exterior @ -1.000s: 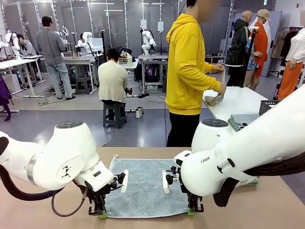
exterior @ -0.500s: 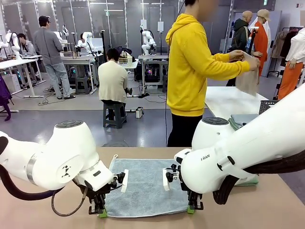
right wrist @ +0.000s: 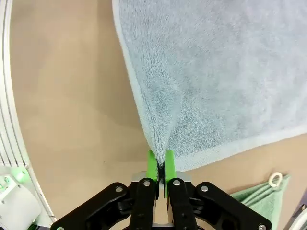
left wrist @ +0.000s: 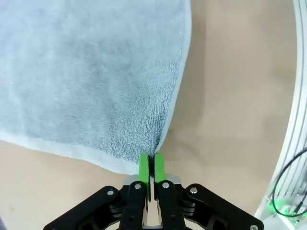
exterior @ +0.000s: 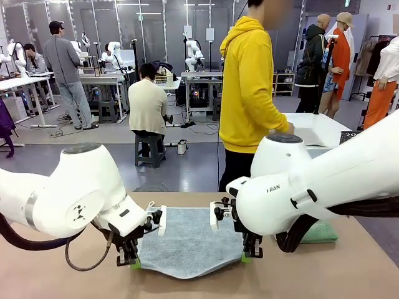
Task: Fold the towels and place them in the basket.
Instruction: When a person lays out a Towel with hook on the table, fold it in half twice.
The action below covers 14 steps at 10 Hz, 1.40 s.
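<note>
Left tool (exterior: 134,262), right tool (exterior: 249,255) each clamped on grey-blue towel (exterior: 187,240) corners, green towel (exterior: 321,232) half hidden

A grey polished floor (exterior: 187,168) spreads at twelve o'clock. White workbenches (exterior: 106,79) stand at ten o'clock before a grey glass-panelled wall (exterior: 156,25); a white rectangular table (exterior: 318,128) sits at two o'clock.

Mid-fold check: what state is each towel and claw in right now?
Grey-blue towel: spread out, near corners pinched and lifted.
Green towel: lying on the table, not held.
Left claw: shut on one near corner.
Right claw: shut on the other near corner.
</note>
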Available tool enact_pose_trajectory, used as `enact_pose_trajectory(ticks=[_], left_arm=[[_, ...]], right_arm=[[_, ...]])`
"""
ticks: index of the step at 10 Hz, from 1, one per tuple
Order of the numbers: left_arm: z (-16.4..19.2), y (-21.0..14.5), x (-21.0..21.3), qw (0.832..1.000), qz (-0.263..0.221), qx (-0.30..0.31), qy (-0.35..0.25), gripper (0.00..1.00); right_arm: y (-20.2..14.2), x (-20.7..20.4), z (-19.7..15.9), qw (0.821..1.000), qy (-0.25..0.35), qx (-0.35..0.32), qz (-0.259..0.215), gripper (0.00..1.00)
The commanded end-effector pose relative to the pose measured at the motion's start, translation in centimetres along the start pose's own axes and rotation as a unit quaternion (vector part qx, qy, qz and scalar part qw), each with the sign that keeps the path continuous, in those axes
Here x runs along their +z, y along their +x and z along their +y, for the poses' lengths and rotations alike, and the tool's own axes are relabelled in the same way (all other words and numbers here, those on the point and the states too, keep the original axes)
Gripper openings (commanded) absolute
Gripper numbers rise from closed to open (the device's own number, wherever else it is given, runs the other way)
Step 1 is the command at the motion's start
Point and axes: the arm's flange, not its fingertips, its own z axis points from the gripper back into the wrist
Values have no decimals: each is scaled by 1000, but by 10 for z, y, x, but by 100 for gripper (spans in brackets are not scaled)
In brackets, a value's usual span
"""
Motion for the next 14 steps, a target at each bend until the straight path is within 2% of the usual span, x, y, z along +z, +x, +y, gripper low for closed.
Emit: enact_pose_trajectory(ticks=[1, 4, 5, 6, 8, 9, 10, 11, 14], left_arm=[[1, 5, 23, 1000, -4, 8, 22, 0], [13, 10, 33, 999, -14, 13, 36, 0], [20, 11, 33, 999, -19, 46, 23, 0], [10, 7, 34, 999, -21, 10, 33, 0], [10, 7, 34, 999, -21, 10, 33, 0], [13, 7, 33, 999, -23, 20, 32, 5], [30, 10, 44, 999, -22, 2, 48, 5], [51, 18, 47, 998, -45, -4, 45, 5], [107, 38, 35, 998, -37, 1, 55, 5]], right_arm=[[10, 15, 0, 1000, -11, -6, -6, 0], [16, 25, -12, 1000, -18, -14, -12, 0], [16, 25, -14, 1000, -13, -10, -10, 0], [13, 27, -10, 1000, -23, 0, -15, 0], [13, 27, -10, 1000, -23, 0, -15, 0], [14, 28, -11, 1000, -22, 0, -15, 7], [21, 33, -25, 1000, -22, 3, -7, 7], [27, 33, -43, 1000, -10, 3, -1, 7], [40, 26, -92, 1000, 6, -21, 10, 7]])
